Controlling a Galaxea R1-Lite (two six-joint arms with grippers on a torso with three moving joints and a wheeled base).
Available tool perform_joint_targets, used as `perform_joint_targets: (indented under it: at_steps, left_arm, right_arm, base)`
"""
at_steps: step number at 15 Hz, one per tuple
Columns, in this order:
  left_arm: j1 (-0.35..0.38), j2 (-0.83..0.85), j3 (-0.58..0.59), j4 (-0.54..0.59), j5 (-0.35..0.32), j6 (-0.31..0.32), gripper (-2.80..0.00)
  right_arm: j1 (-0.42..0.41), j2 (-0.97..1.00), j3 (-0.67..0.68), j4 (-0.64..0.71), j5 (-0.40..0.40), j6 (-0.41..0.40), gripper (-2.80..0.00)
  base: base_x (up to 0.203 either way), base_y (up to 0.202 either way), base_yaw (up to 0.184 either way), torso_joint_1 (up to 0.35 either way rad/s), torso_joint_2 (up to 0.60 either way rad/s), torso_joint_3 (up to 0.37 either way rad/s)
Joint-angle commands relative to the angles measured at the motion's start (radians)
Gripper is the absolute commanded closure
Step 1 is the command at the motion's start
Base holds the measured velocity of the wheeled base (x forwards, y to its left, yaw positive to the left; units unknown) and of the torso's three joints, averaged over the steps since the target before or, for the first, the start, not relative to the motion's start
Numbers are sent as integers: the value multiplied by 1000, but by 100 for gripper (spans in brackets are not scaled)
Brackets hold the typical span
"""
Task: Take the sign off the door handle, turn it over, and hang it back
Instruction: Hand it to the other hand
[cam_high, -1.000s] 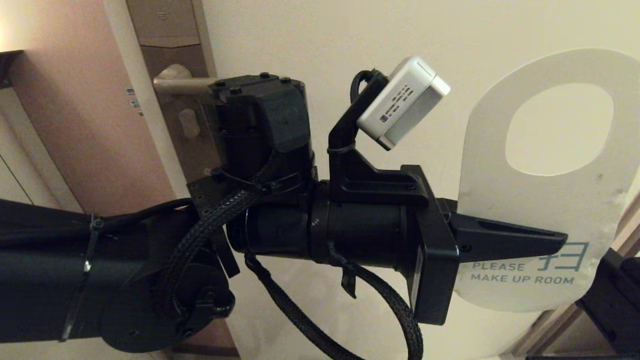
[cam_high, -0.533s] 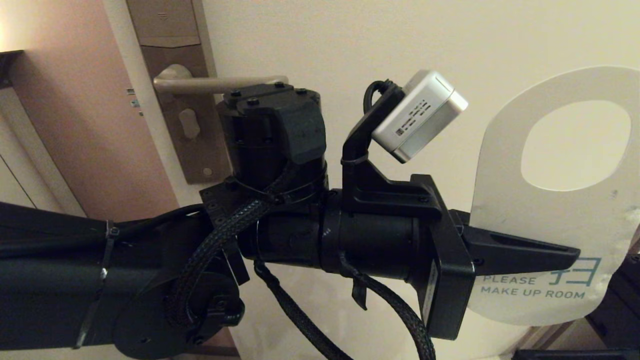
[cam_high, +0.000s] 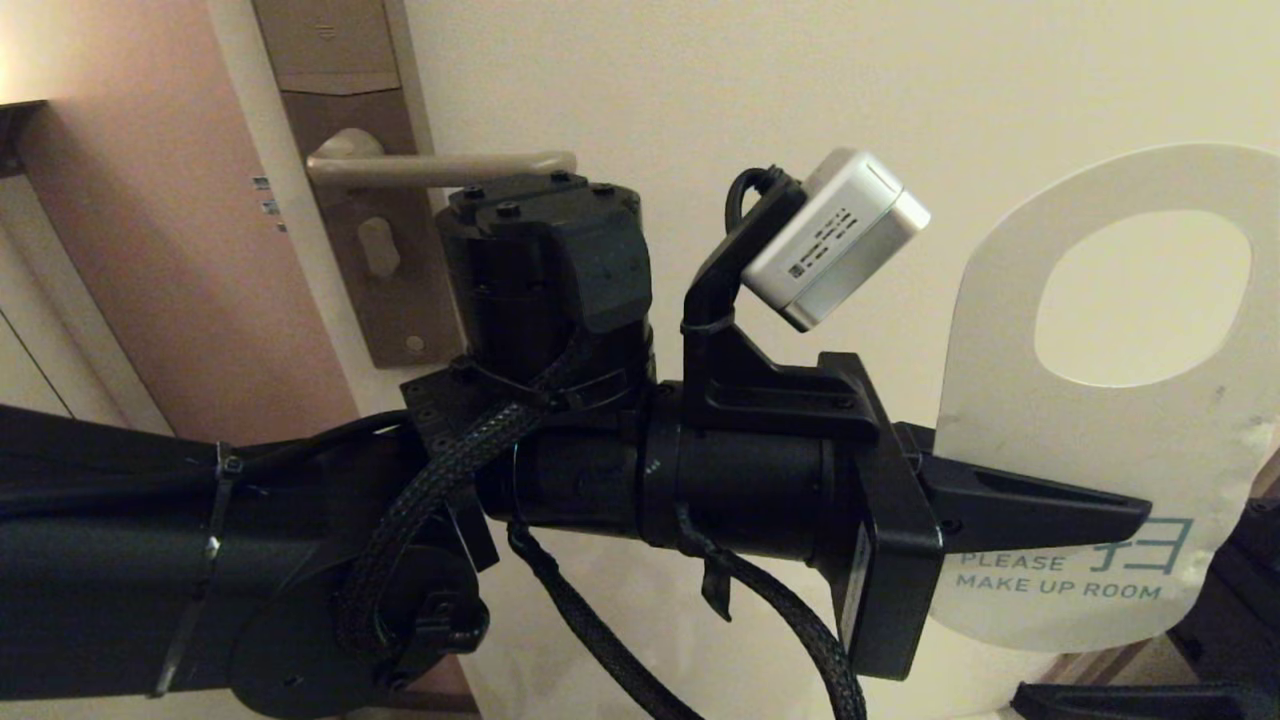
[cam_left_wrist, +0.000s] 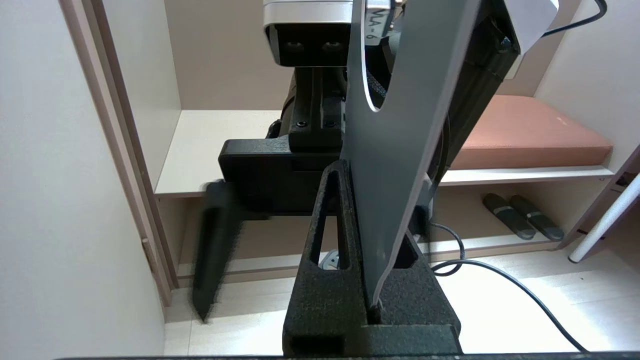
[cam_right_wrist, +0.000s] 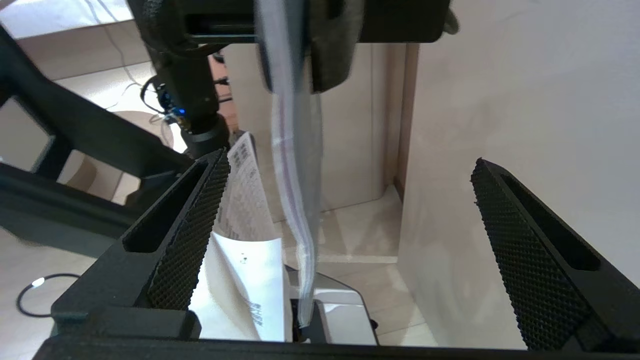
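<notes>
1. The left hand (cam_high: 1040, 500) is clenching the lower part of the sign (cam_high: 1110, 440), its fingers (cam_left_wrist: 330, 235) closing flat on both faces just above the "PLEASE MAKE UP ROOM" lettering.
2. The right hand (cam_right_wrist: 345, 235) is standing released, with its pads wide apart on either side of the card's edge and touching nothing.
3. The sign is hanging in the air off the door handle (cam_high: 440, 168), well to the right of it, with the off-white face showing toward the head camera and the oval hole uppermost.
4. Judgement: the card is looking light, thin and fairly stiff, though liable to bend or slip if pinched near an edge.
5. Judgement: a hold on the solid lower panel is serving best, leaving the hole free for the lever's rounded end.
6. The handle is sitting bare on its brown plate (cam_high: 345, 130).
</notes>
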Motion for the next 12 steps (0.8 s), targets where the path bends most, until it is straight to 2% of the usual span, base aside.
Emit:
perform_joint_targets:
  at_steps: [1, 12]
  left_arm:
    - [0, 1, 2, -4, -4, -1, 0]
    - [-1, -2, 29, -7, -4, 2, 0]
  right_arm:
    - [0, 1, 3, -3, 0, -1, 0]
    - [0, 6, 5, -3, 0, -1, 0]
  base:
    - [0, 0, 0, 0, 0, 0]
    - [0, 0, 0, 0, 0, 0]
